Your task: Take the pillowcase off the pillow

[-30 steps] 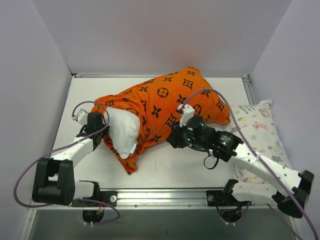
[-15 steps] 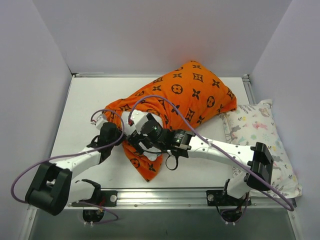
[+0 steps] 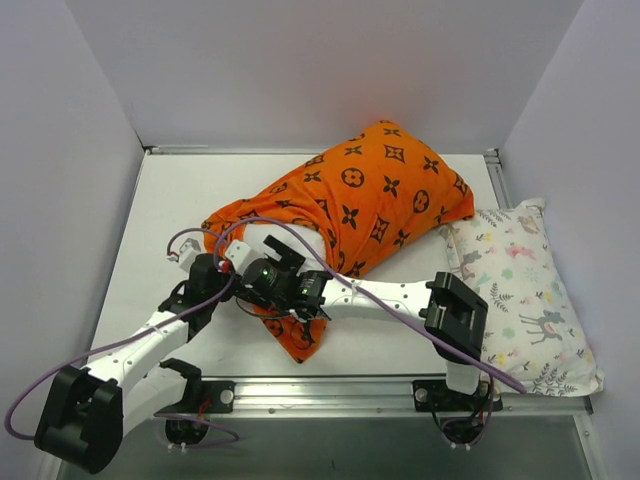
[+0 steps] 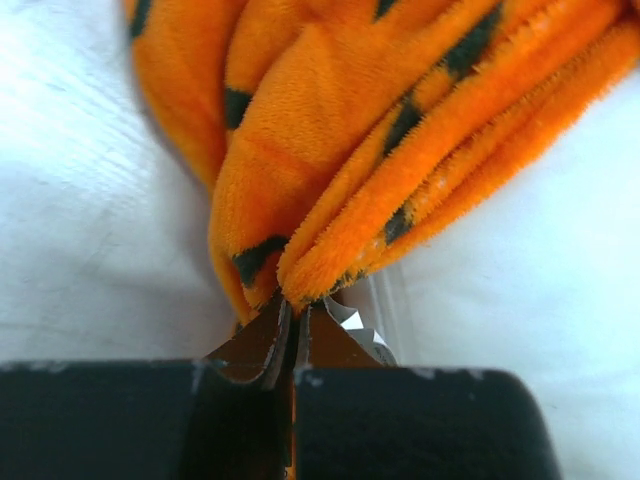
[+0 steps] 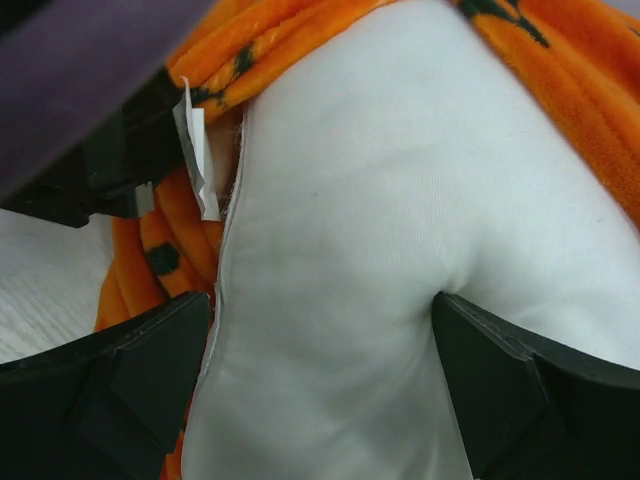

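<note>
- The left fingers [image 4: 285, 335] are pinched tight together on a folded edge of the pillowcase [image 3: 375, 190]. The plush orange layers bunch up right at their tips.
- The right fingers [image 5: 120, 375] are spread wide apart, one on each side of the bare end of the pillow [image 5: 340, 250]. The white bulge fills the gap between them. Whether they press on it cannot be told.
- A small white tag [image 5: 195, 150] hangs at the pillowcase's mouth, just beside the pillow's seam. The left arm's dark tip sits close behind it in the right wrist view.
- From above, both arms meet at the pillowcase's near-left end. The left arm comes in from the near-left corner, and the right arm lies stretched across the front of the worktop [image 3: 180, 200].
- The pillowcase lies diagonally across the middle of the worktop. Its stuffed bulk points to the far right and its loose mouth end trails to the near left, under the right arm.
- Most of the pillow is inside the cover, with only a white patch [image 3: 312, 245] showing at the opening.
- A purple cable [image 3: 130, 345] loops along the left arm.
- An animal-print pillow [image 3: 520, 290] lies at the right edge, its far-left corner just beside the pillowcase's right end.
</note>
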